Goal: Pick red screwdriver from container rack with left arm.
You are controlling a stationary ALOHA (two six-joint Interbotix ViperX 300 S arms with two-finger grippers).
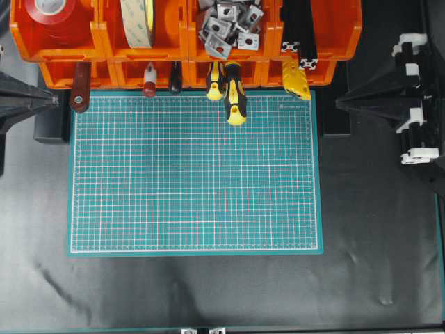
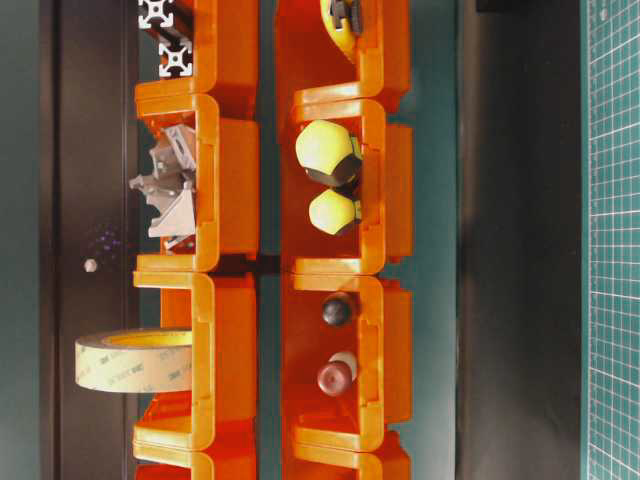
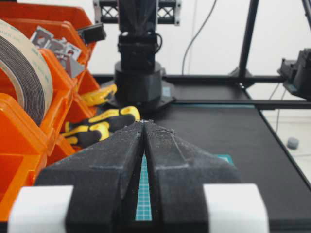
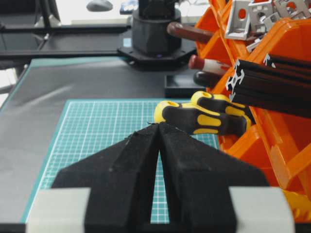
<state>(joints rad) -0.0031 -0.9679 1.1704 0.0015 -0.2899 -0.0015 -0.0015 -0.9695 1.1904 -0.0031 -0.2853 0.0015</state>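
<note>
Along the top of the overhead frame runs a glossy orange container rack (image 1: 182, 42). At its upper left sits a red roll of tape (image 1: 50, 12), and next to it a cream roll of tape (image 1: 138, 22); grey metal brackets (image 1: 226, 28) fill the bin right of centre. Below, the red screwdriver (image 1: 149, 80) shows a white band and dark red butt. Two screwdrivers (image 1: 229, 90) are yellow and black. A brown-red handle (image 1: 80, 87) hangs at the left. The centre holds a teal mat (image 1: 195, 174) with a white grid on a black table (image 1: 375, 264).
</note>
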